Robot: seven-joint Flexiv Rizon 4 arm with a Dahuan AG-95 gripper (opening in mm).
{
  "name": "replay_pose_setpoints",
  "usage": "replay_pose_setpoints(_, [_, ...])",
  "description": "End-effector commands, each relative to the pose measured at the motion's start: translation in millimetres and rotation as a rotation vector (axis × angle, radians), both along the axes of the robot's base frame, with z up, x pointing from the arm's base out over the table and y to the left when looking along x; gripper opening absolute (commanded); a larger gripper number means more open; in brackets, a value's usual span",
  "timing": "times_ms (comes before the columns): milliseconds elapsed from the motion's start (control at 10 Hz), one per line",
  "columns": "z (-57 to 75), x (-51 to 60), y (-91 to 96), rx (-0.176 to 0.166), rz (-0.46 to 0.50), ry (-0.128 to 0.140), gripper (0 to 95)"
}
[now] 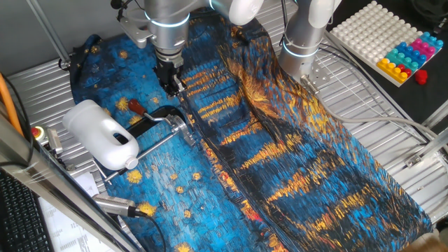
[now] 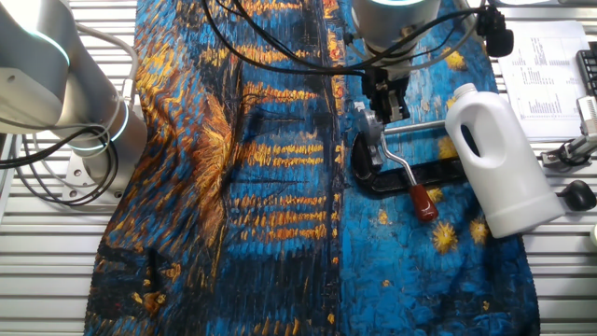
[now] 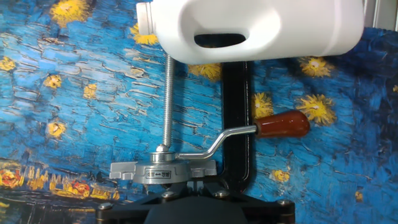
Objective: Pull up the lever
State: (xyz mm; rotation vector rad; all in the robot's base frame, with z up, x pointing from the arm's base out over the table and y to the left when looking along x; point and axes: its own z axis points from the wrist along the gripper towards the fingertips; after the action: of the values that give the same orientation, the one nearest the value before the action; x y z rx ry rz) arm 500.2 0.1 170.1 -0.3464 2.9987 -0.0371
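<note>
- The gripper (image 2: 384,105) hangs just above the clamp's (image 3: 163,171) silver head, holding nothing; how wide its fingers stand I cannot tell.
- The lever (image 3: 281,125) lies across the clamp's black bar, right of the head in the hand view, untouched.
- A white jug (image 2: 499,159) lies on the clamp's far end.
- Judged so, reaching, gripping and pulling all remain.

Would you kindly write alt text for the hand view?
A thin silver lever with a glossy red-brown handle lies flat across a black-and-silver metal clamp on a blue-and-yellow painted cloth. A big white plastic jug lies above, over a threaded silver rod.
</note>
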Motion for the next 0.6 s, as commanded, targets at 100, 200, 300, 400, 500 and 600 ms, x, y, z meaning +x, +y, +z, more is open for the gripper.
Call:
replay_pose_setpoints(100, [-0.1, 0.0, -0.1, 0.000, 0.009, 0.000, 0.0])
replay_pose_setpoints(200, [-0.1, 0.0, -0.1, 0.000, 0.018, 0.001, 0.0])
replay_pose_setpoints(300, [-0.1, 0.0, -0.1, -0.001, 0.023, 0.001, 0.0])
replay_pose_setpoints(400, [-0.2, -0.1, -0.1, -0.001, 0.027, 0.002, 0.0])
replay_pose_setpoints(500, [-0.2, -0.1, -0.1, -0.002, 0.037, 0.003, 0.0])
replay_pose_setpoints(600, [-0.2, -0.1, -0.1, 0.001, 0.068, 0.006, 0.0])
